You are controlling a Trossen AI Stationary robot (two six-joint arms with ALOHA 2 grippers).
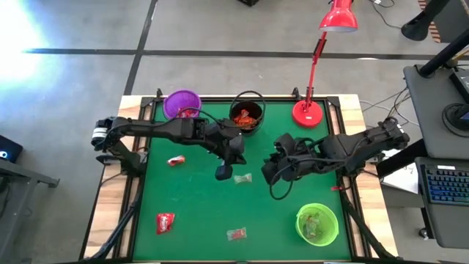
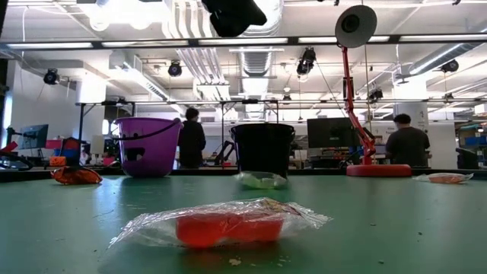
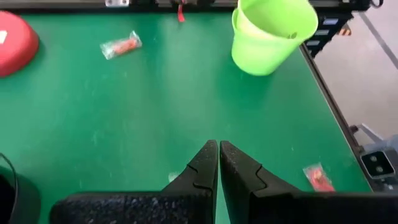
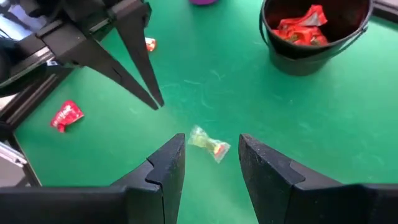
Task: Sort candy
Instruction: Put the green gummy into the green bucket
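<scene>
A greenish wrapped candy (image 1: 242,178) (image 4: 209,144) lies on the green mat mid-table, in line with the gap of my open right gripper (image 1: 268,174) (image 4: 212,139), which hovers above it and holds nothing. My left gripper (image 1: 223,173) (image 3: 218,152) is shut and empty, raised just left of that candy; the right wrist view shows its closed fingertips (image 4: 157,99). Red-wrapped candies (image 1: 176,160) (image 1: 165,221) and a clear-wrapped one (image 1: 236,234) (image 2: 221,224) lie flat on the mat. The black cup (image 1: 247,111) (image 4: 314,31) holds red and orange candy.
A purple cup (image 1: 182,104) stands at the far edge left of the black cup, and a green cup (image 1: 316,224) (image 3: 270,31) with candy at the near right. A red desk lamp's base (image 1: 308,112) sits at the far right. People stand in the room beyond (image 2: 190,141).
</scene>
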